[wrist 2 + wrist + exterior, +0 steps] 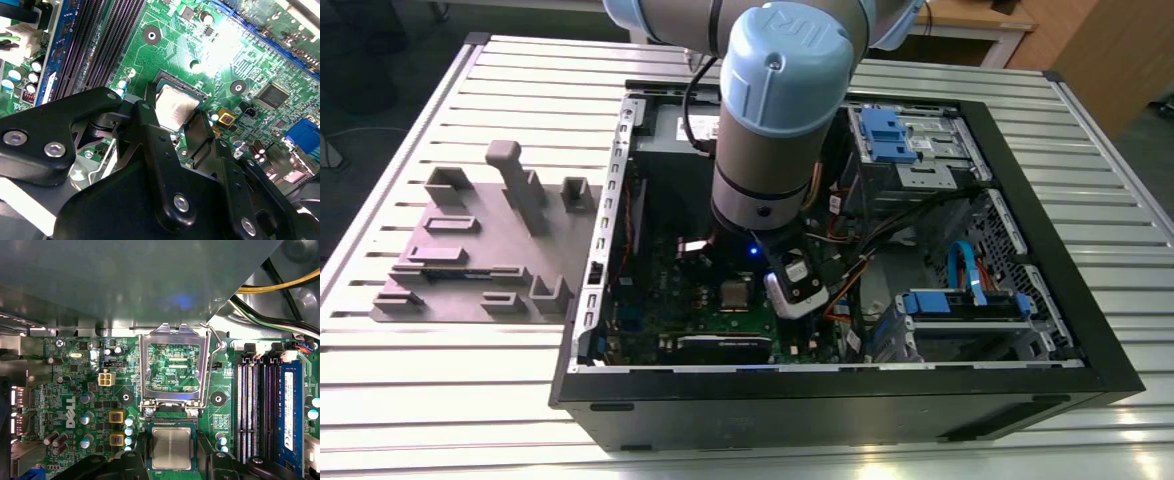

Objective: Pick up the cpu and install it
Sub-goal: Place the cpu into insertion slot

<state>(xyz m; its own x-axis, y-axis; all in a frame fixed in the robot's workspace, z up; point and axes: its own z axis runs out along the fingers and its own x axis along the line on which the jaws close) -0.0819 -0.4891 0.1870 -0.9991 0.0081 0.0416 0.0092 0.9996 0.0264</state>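
Inside the open computer case (1067, 300) the arm reaches down to the green motherboard (70, 385), where the gripper (171, 462) straddles the socket (149, 430) with its fingers (131, 465) apart, one on each side of the cpu (171, 447). The cpu lies flat within the socket, silver top upward, next to the hinge of the metal retention frame (174, 332), which stands swung open. The step looks like seating, best done with the chip kept level and square to the socket walls, without sideways drag, fingers clear of the raised frame
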